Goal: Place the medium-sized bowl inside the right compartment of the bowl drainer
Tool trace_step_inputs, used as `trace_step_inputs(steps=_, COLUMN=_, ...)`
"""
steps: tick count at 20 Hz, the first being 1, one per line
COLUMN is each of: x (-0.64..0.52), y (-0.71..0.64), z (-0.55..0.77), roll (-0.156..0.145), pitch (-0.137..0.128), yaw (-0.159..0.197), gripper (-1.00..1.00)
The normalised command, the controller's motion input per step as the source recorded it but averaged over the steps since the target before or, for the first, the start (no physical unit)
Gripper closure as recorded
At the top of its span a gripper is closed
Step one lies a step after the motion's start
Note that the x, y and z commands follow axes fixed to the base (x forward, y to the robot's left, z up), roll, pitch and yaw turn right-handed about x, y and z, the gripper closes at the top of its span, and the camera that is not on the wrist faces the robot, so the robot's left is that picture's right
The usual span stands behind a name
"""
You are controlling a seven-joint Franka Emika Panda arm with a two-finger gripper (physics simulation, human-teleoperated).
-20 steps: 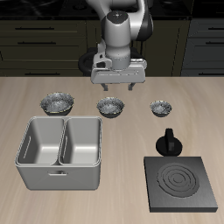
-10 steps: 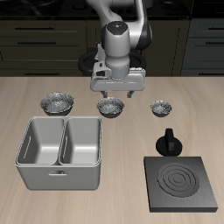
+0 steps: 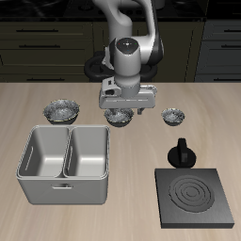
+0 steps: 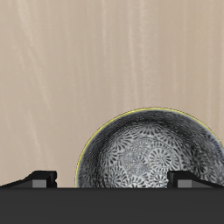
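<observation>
Gripper (image 3: 125,110) hangs low over the bowl (image 3: 120,116), jaws spread and empty; in my wrist camera the two fingertips (image 4: 39,179) stand wide apart with the bowl (image 4: 149,150) between them. The bowl sits on the counter about midway along its back edge, behind the drainer (image 3: 66,164). I judge it light, stiff and thin-walled, its crinkled side probably slippery, so I would pinch the rim, one finger inside and one outside. The exterior view gives me the drainer, the two other bowls (image 3: 62,111) and the stove plate (image 3: 197,197); the wrist view shows none of those, only the bowl's patterned inside and yellowish rim.
</observation>
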Motion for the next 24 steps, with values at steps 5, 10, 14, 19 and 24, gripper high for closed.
trace_step_inputs(steps=5, x=0.02, y=0.08, z=-0.18, roll=0.014, pitch=0.034, yaw=-0.002, gripper=-1.0)
trace_step_inputs(steps=10, x=-0.06, y=0.19, z=-0.21, roll=0.069, pitch=0.042, yaw=-0.016, gripper=-1.0)
trace_step_inputs(steps=14, x=-0.03, y=0.15, z=-0.13, roll=0.074, pitch=0.024, yaw=-0.017, gripper=1.0)
trace_step_inputs(steps=19, x=0.05, y=-0.03, z=0.14, roll=-0.012, pitch=-0.034, yaw=-0.004, gripper=1.0)
trace_step_inputs(steps=24, x=0.02, y=-0.04, z=0.19, roll=0.019, pitch=-0.019, yaw=-0.023, gripper=1.0)
